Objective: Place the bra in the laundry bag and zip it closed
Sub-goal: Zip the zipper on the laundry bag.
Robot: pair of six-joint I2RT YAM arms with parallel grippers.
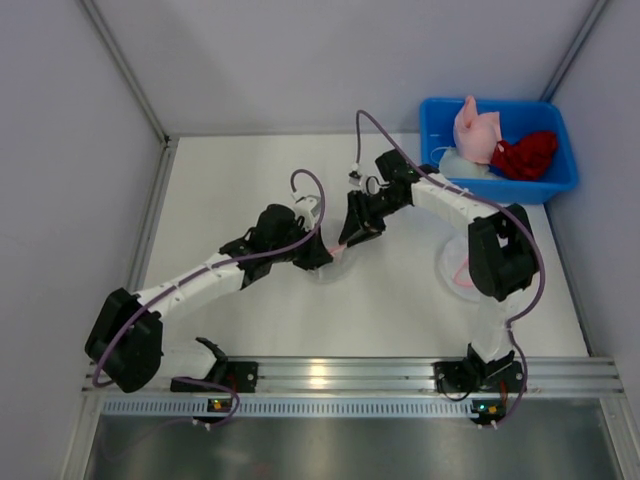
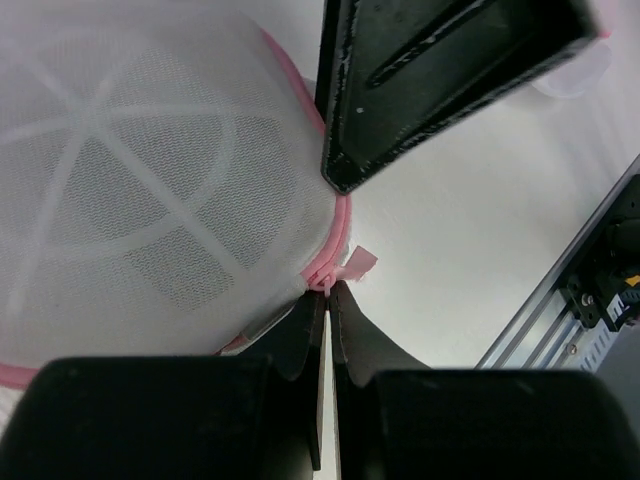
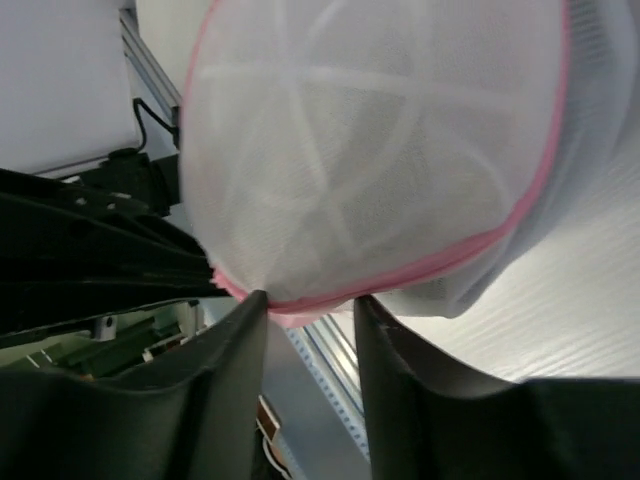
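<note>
The laundry bag (image 2: 150, 180) is a white mesh dome with a pink zipper seam; it lies mid-table (image 1: 330, 272) where both arms meet. My left gripper (image 2: 328, 290) is shut on the small pink zipper pull (image 2: 345, 268) at the bag's edge, and in the top view it (image 1: 318, 255) sits at the bag's left side. My right gripper (image 3: 310, 305) is open, its fingertips resting against the pink seam (image 3: 450, 255) from the other side (image 1: 345, 240). The bra is hidden; through the mesh only pale ribs show.
A blue bin (image 1: 560, 180) at the back right holds a pink garment (image 1: 470, 130) and a red one (image 1: 525, 155). Another pale round mesh item (image 1: 452, 268) lies under the right arm. A metal rail (image 1: 350, 375) runs along the near edge.
</note>
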